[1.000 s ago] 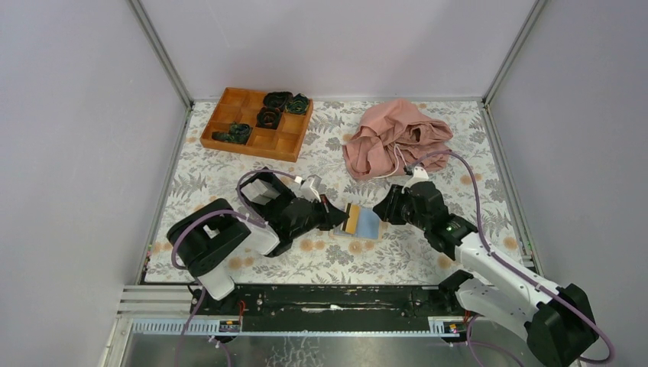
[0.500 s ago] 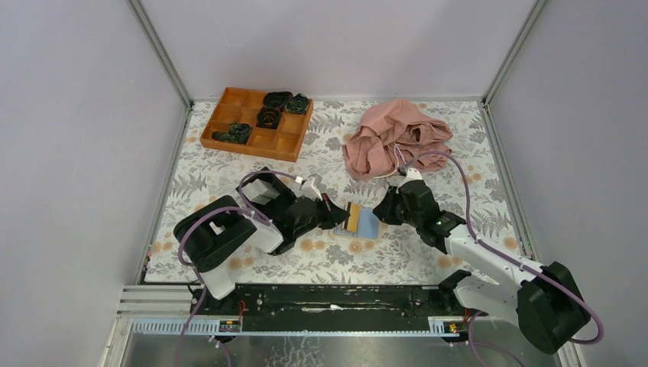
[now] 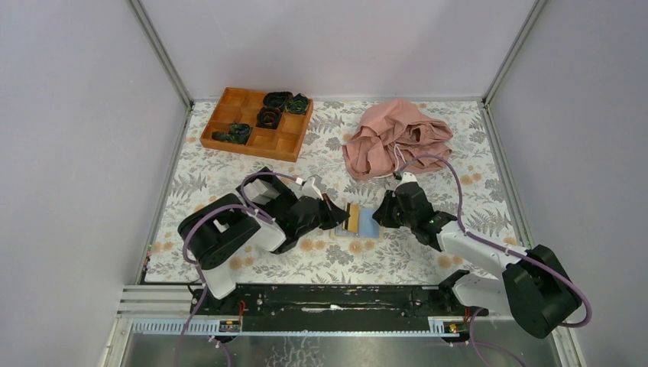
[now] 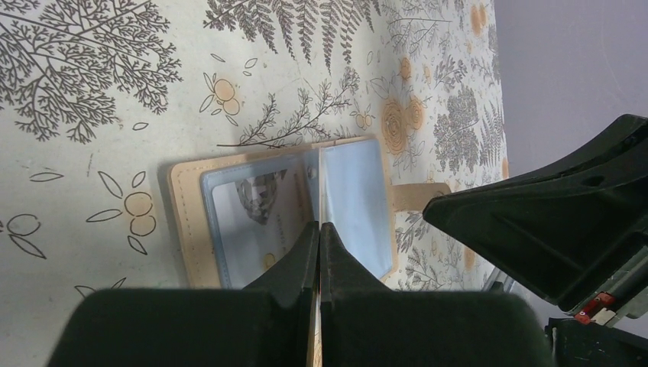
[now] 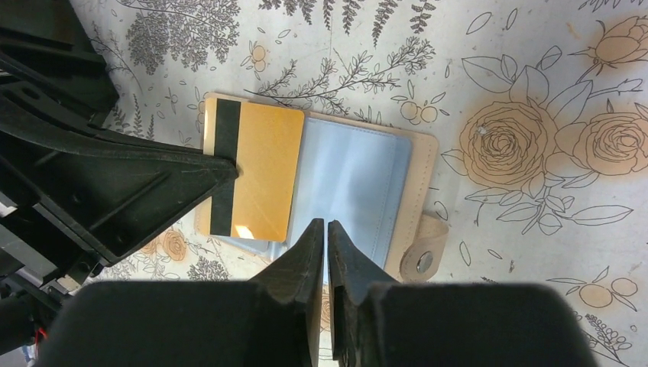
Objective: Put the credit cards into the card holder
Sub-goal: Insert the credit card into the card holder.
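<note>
You are working over a flower-printed counter point(image 3: 199, 164) walled in by plain grey panels. Your left end effector point(image 4: 319, 226) is pinching a gold card point(image 5: 264, 172) with a black stripe. Its fingers are pressing tight on one edge and holding the card steeply tilted just over the half of the card holder point(image 5: 355, 183) nearer the left arm. The holder is lying open on the counter between the two arms, blue-grey pockets facing up, with a pale card point(image 4: 252, 218) sitting in its clear window. Your right end effector point(image 5: 327, 225) is sitting at the holder's opposite edge with its fingers pressed together. You cannot tell whether it is nipping the holder. Farther back, a pink cloth point(image 3: 393, 138) and a brown tray point(image 3: 256, 122) are resting.
</note>
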Controlling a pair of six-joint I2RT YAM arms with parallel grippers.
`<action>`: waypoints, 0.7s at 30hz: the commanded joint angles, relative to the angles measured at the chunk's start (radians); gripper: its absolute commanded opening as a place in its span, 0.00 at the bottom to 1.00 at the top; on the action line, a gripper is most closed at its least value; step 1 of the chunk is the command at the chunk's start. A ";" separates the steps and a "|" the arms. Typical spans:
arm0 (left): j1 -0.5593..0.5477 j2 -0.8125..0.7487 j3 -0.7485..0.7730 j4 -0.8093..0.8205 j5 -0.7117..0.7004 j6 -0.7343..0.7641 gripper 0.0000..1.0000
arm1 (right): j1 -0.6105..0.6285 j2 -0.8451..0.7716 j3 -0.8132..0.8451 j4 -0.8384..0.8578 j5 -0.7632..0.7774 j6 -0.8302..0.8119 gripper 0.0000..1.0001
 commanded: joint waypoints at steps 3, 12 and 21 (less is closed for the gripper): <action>-0.004 0.039 0.028 -0.003 -0.006 -0.028 0.00 | -0.001 0.037 -0.005 0.062 0.038 0.003 0.11; -0.003 0.061 0.035 -0.009 0.012 -0.088 0.00 | -0.001 0.096 -0.015 0.069 0.065 0.002 0.10; -0.004 0.070 0.025 0.027 0.046 -0.138 0.00 | -0.002 0.112 -0.020 0.048 0.118 0.007 0.09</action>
